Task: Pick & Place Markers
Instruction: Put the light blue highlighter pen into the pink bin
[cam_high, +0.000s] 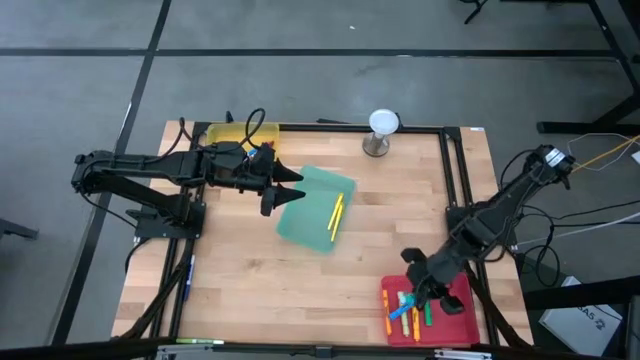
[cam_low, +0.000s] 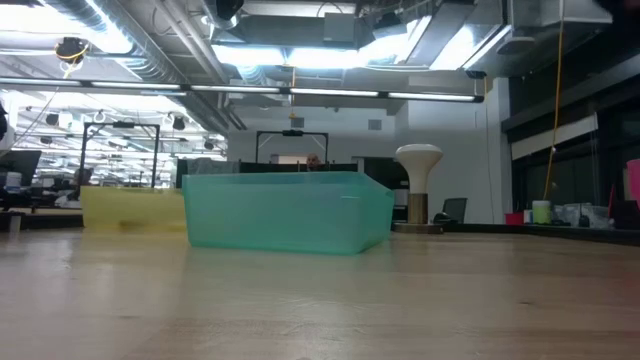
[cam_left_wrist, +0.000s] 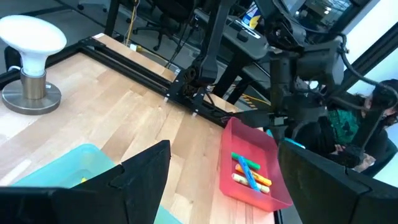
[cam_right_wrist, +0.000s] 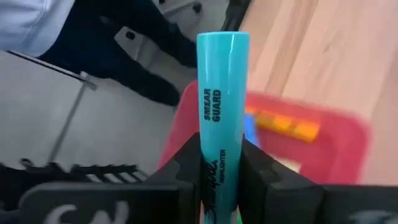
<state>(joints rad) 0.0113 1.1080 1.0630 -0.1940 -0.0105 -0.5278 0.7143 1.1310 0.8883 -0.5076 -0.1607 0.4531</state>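
The right gripper (cam_right_wrist: 222, 168) is pinching a teal highlighter (cam_right_wrist: 222, 93) between its fingers, hanging right over the red tray (cam_high: 460, 302) at the table's near right corner, where more markers (cam_high: 406, 308) are lying. The left gripper (cam_high: 285, 192) is sitting with fingers spread wide at the edge of the teal tray (cam_high: 305, 220), which is holding two yellow markers (cam_high: 335, 215).

Bright ceiling lights (cam_low: 300, 55) glare overhead; the red tray (cam_right_wrist: 323, 143) looks blurred
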